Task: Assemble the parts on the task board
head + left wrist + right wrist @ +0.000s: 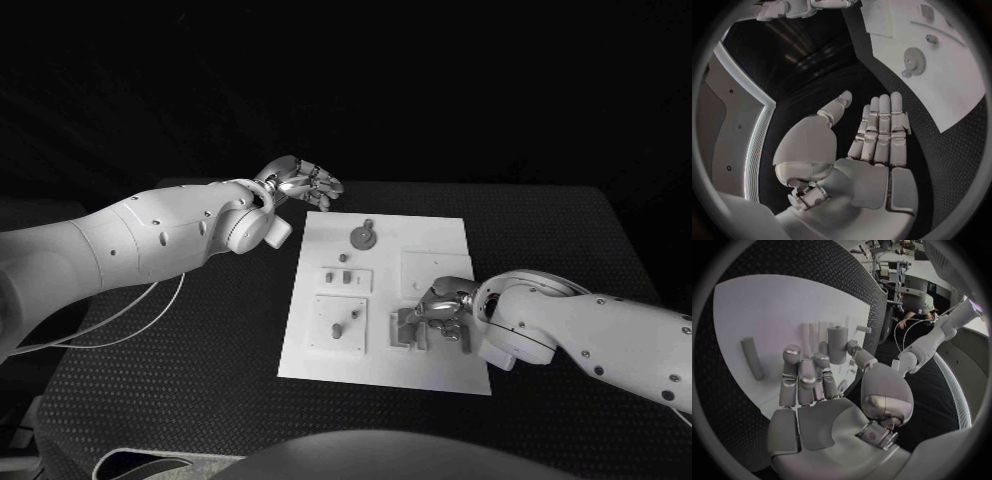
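The white task board (433, 255) lies in the middle of the table. On it sit a grey gear (365, 236), small pegs (336, 277) and a slanted peg (338, 329). My right hand (441, 310) hovers over the board's near right part, fingers bent towards the thumb, holding a grey cylinder. The cylinder is upright between its fingertips (798, 365) and the thumb tip. A grey bar (752, 358) lies flat on the board nearby. My left hand (300, 183) floats off the board's far left corner, fingers (882, 125) straight, palm bare.
The black table (216, 370) surrounds the board, with open room on its left and near sides. A thin white cable (137, 320) hangs under my left arm. Grey upright pieces (408, 330) stand close beside my right hand.
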Controlling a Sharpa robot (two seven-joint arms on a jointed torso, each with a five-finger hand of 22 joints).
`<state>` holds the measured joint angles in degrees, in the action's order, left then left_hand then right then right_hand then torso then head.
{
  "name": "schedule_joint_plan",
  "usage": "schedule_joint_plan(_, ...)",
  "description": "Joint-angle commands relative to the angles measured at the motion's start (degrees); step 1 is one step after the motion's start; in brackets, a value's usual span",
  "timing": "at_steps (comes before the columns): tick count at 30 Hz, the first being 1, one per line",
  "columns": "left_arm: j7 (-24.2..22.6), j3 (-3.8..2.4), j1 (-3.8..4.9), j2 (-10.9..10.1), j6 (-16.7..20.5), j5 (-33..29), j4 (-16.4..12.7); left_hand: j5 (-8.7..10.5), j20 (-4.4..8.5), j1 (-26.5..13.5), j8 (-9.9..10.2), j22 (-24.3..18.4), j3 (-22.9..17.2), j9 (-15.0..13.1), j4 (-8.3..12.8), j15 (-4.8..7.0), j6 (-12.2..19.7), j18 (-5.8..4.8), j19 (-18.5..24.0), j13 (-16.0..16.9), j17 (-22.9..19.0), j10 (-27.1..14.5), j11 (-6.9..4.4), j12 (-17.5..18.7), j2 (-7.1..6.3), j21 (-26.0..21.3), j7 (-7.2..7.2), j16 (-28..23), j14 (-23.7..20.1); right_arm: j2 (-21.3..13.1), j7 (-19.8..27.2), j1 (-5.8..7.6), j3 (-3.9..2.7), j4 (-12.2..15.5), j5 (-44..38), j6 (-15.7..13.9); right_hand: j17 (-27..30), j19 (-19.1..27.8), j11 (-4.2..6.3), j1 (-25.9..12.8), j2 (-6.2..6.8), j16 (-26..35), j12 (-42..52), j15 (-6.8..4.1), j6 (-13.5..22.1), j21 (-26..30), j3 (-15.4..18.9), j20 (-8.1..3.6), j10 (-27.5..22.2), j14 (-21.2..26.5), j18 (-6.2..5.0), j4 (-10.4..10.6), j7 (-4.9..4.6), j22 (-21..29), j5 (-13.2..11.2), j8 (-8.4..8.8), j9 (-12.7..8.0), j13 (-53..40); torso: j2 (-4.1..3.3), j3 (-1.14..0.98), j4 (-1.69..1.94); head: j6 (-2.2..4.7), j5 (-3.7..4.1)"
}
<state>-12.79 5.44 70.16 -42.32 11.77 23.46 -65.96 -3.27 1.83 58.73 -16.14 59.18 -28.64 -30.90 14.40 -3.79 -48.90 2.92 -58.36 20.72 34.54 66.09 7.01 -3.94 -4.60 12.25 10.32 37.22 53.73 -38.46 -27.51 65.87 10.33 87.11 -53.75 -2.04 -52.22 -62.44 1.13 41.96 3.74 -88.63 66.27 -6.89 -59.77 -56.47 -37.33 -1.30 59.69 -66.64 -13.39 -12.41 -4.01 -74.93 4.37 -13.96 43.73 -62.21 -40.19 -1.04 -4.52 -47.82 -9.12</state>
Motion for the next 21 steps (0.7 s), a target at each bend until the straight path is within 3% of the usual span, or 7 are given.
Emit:
schedule_joint_plan(1,-0.7,-0.04,0.06,0.1,-0.3,-0.3,-0.2,-0.3,-0.22,-0.4,-0.3,0.1,0.0,0.1,-0.2,-0.34,0.3,1.13,0.2,-0.1,0.1,-0.2,-0.03,0.0,-0.22,-0.4,0.07,-0.3,0.0,0.2,0.0,-0.25,0.09,-0.1,-0.9,1.6,0.1,0.4,0.16,0.0,-0.65,0.1,0.0,-0.08,-1.1,0.3,0.0,0.01,-0.4,0.5,-1.61,0.2,-0.86,-1.0,0.1,0.01,-0.1,0.1,-0.02,0.01,-0.05,-0.08,-0.13)
schedule_joint_plan(21,-0.7,-0.04,0.06,0.2,-0.4,-0.3,-0.1,-0.3,-0.24,-0.5,-0.3,0.1,0.0,0.1,-0.2,-0.35,0.3,1.13,0.2,-0.1,0.2,-0.2,-0.03,-0.1,-0.21,-0.4,0.07,-0.4,0.0,1.0,0.1,-0.86,0.14,-0.8,-0.8,1.2,0.4,0.5,0.11,-0.4,-0.52,0.1,0.0,-0.06,-1.0,0.4,0.1,0.07,-0.6,0.8,-1.61,0.4,-0.91,-1.0,0.1,0.15,-0.1,0.1,-0.02,0.04,-0.07,-0.22,-0.13)
